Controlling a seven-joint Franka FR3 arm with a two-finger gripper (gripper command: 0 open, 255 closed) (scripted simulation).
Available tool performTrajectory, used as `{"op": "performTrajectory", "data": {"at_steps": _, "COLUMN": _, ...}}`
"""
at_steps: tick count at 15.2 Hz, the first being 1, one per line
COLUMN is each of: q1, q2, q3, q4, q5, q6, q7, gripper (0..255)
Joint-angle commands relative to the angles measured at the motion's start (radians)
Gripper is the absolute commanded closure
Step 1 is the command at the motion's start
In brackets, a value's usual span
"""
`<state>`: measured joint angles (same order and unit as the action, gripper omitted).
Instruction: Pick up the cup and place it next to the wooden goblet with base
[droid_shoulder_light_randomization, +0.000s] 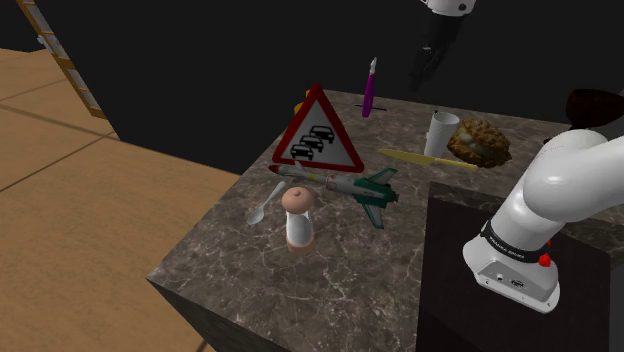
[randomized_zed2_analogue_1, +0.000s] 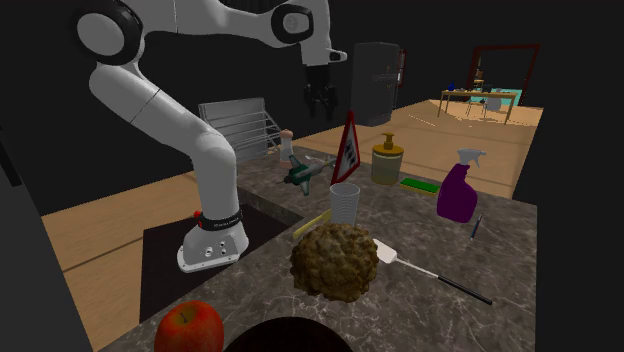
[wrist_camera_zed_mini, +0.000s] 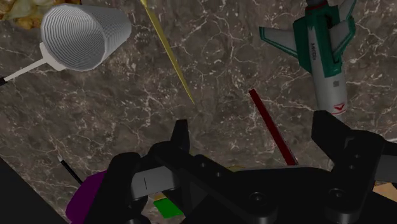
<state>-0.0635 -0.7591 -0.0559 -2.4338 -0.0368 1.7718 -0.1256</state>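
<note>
Note hand (randomized_zed2_analogue_1: 321, 108) high above dark marbled worktop (droid_shoulder_light_randomization: 350, 285), fingers spread wide apart, gripping nothing. Locate ribbed pale-grey cup (droid_shoulder_light_randomization: 441, 132) upright at upper right of shoulder view, just beside brown lumpy object (droid_shoulder_light_randomization: 480, 143) and near yellow stick (droid_shoulder_light_randomization: 425, 158). Locate wooden goblet (droid_shoulder_light_randomization: 298, 218) at centre of same view, well apart from cup, with toy rocket (droid_shoulder_light_randomization: 340, 185) between.
</note>
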Motion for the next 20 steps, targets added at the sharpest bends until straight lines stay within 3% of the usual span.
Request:
{"op": "performTrajectory", "data": {"at_steps": 1, "q1": -0.026, "q2": 0.001, "q3": -0.022, "q4": -0.052, "q5": -0.025, "q6": 0.047, "q7": -0.004, "gripper": 0}}
{"op": "performTrajectory", "data": {"at_steps": 15, "q1": -0.227, "q2": 0.137, "q3": -0.188, "q4": -0.261, "q5": -0.206, "q6": 0.367, "q7": -0.014, "gripper": 0}}
{"op": "performTrajectory", "data": {"at_steps": 20, "q1": -0.241, "q2": 0.185, "q3": -0.209, "q4": -0.299, "q5": -0.225, "q6": 0.452, "q7": -0.012, "gripper": 0}}
